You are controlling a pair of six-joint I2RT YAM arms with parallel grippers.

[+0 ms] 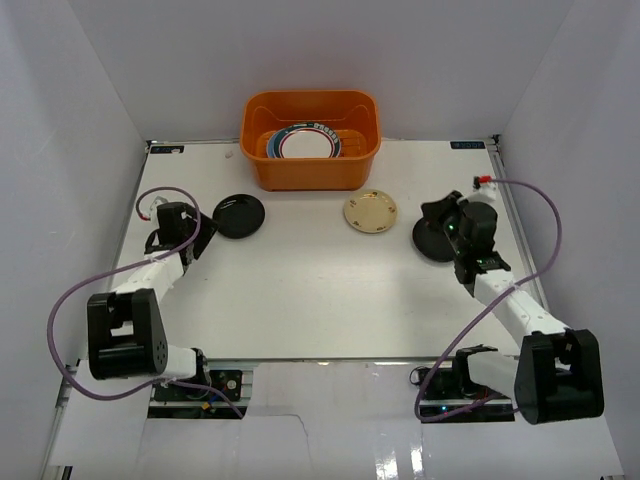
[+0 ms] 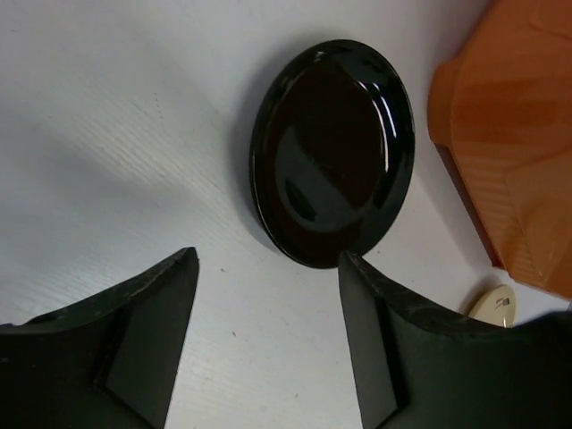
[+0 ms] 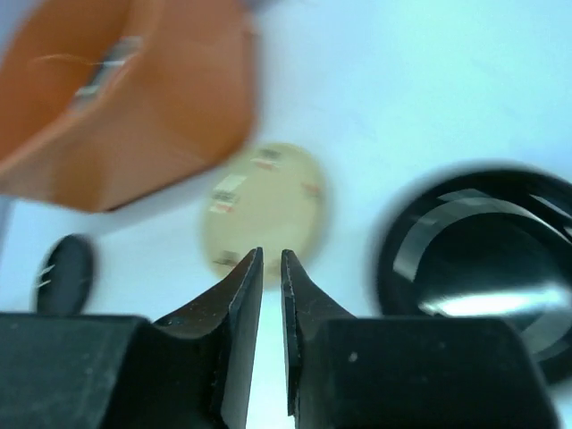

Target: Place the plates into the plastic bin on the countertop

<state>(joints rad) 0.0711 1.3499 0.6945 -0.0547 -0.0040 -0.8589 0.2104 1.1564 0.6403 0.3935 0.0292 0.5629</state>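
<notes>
The orange plastic bin (image 1: pixel 310 165) stands at the back centre of the white countertop (image 1: pixel 310 290) and holds several stacked plates, a dark-rimmed patterned one (image 1: pixel 309 143) on top. A glossy black plate (image 1: pixel 240 215) lies at the left, and my open, empty left gripper (image 1: pixel 203 226) sits just beside it; the left wrist view shows this plate (image 2: pixel 332 152) just ahead of the spread fingers (image 2: pixel 152 322). A small tan plate (image 1: pixel 370 212) lies in the middle. A second black plate (image 1: pixel 432 243) lies at the right, partly under my right gripper (image 1: pixel 441 213), which is shut and empty (image 3: pixel 272 255).
White walls close in the table on the left, back and right. In the right wrist view the tan plate (image 3: pixel 268 201) lies ahead of the fingertips, the black plate (image 3: pixel 478 259) to the right and the bin (image 3: pixel 125 89) at upper left. Purple cables loop beside both arms.
</notes>
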